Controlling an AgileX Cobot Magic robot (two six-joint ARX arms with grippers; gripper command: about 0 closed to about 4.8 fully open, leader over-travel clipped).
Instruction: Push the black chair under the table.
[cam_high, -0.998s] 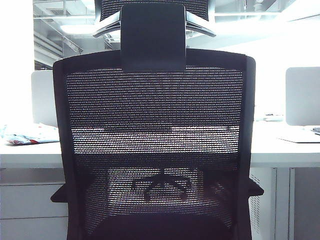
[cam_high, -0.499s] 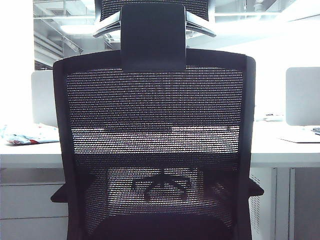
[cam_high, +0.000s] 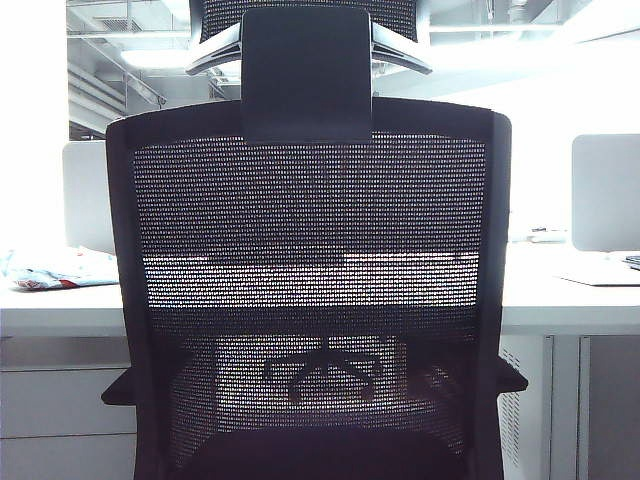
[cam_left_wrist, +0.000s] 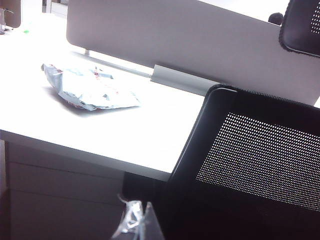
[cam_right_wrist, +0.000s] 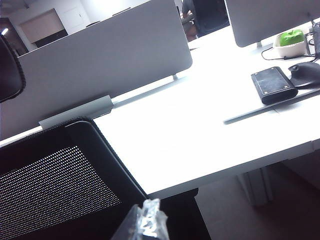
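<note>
The black chair (cam_high: 310, 280) fills the exterior view, its mesh back and headrest (cam_high: 306, 75) facing me, close against the white table (cam_high: 570, 300). Neither gripper shows in that view. In the left wrist view my left gripper (cam_left_wrist: 137, 225) shows only its tape-wrapped tips, held together, right beside one side of the chair's frame (cam_left_wrist: 195, 150), below the table's edge (cam_left_wrist: 100, 150). My right gripper (cam_right_wrist: 147, 220) is likewise shut and empty, at the other side of the chair's frame (cam_right_wrist: 110, 155), under the table's edge (cam_right_wrist: 210, 170).
A crumpled foil packet (cam_left_wrist: 90, 90) lies on the table's left part. Grey partition screens (cam_right_wrist: 100, 65) stand along the back. A black case (cam_right_wrist: 272, 85), a mouse (cam_right_wrist: 305, 74) and a green thing in a white dish (cam_right_wrist: 291, 39) lie on the right. Drawer fronts (cam_high: 60, 400) show to the left of the chair.
</note>
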